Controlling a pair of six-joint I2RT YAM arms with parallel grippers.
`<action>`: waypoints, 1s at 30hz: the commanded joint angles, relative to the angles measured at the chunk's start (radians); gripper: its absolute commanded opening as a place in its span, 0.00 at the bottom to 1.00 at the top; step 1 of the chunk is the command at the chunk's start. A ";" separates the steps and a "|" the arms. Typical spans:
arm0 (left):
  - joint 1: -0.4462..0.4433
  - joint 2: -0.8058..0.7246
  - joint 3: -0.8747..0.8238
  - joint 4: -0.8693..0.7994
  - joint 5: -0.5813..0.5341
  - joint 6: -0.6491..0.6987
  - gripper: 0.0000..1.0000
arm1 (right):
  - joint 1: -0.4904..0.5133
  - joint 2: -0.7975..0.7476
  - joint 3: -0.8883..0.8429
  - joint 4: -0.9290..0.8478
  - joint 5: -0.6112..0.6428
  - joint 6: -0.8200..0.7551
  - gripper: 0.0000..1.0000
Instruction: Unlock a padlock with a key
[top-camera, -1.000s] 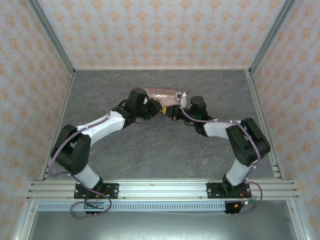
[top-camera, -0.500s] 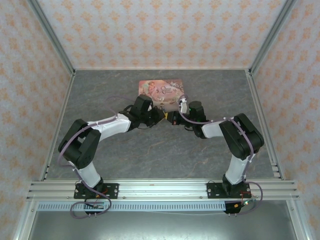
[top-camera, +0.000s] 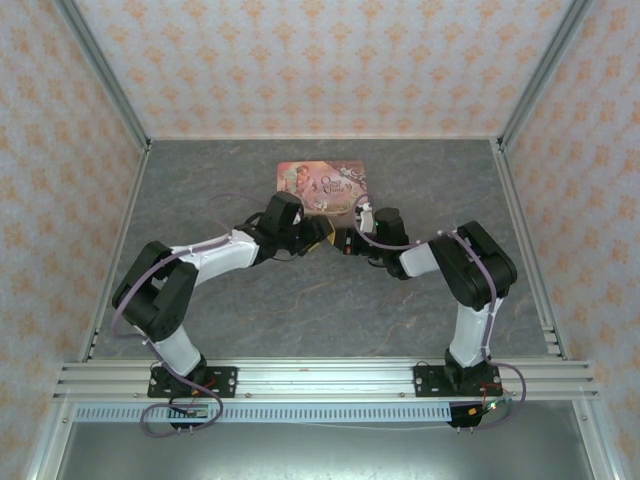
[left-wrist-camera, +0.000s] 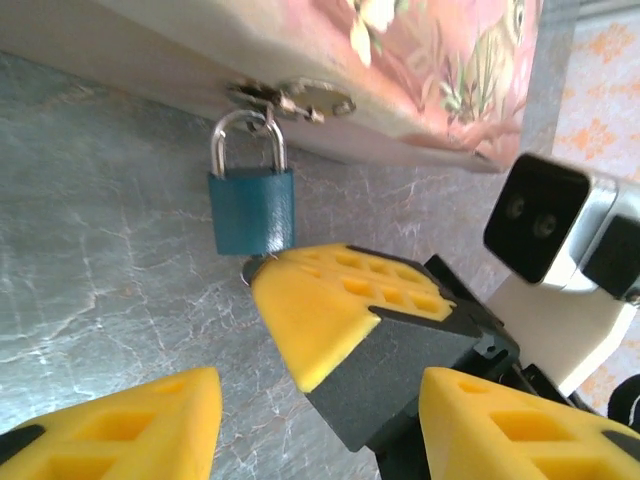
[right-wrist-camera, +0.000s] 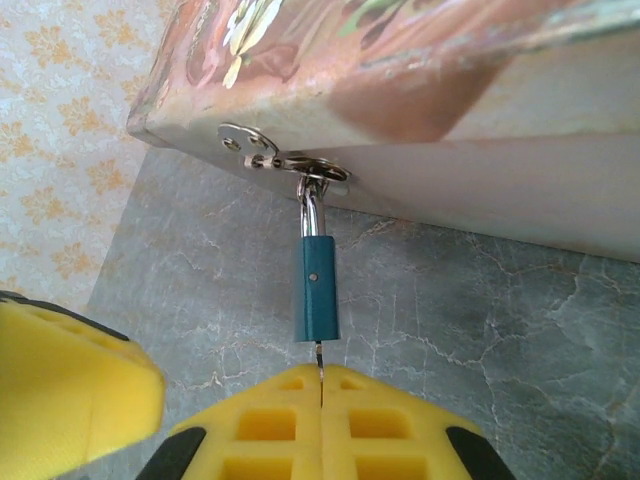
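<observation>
Padlock: a small blue-green padlock (right-wrist-camera: 316, 288) sits at the centre of the right wrist view. It hangs by its silver shackle (right-wrist-camera: 312, 215) from the hasp (right-wrist-camera: 285, 160), and both shackle legs are seated in the body.
Tin: a pink illustrated tin (top-camera: 322, 183) lies flat in the upper centre of the top view on the grey marbled table (top-camera: 430, 170). The hasp is fixed to its near side wall.
Key: a thin metal blade (right-wrist-camera: 319, 362) runs from the padlock's underside down into the yellow pads below it. The key's head is hidden.
Right gripper: the right gripper (right-wrist-camera: 320, 400) is at the bottom centre of its own view. Its pads are pressed together on the key, with the tips just beneath the padlock.
Left gripper: the left gripper (left-wrist-camera: 320, 380) has its jaws well apart and holds nothing. One yellow finger (left-wrist-camera: 130, 425) is in the lower left corner of the left wrist view and the other in the lower right. Both are clear of the padlock.
Meeting point: in the top view both grippers converge just below the tin's near edge, at mid-frame.
</observation>
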 joint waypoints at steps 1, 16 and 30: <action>0.027 -0.007 -0.059 0.125 -0.027 -0.078 0.55 | -0.001 0.006 0.012 0.083 0.006 0.018 0.00; 0.029 0.131 -0.135 0.492 -0.101 -0.220 0.42 | 0.000 0.005 0.024 0.090 -0.002 0.040 0.00; 0.014 0.207 -0.117 0.536 -0.110 -0.242 0.40 | -0.001 0.006 0.028 0.083 -0.003 0.040 0.00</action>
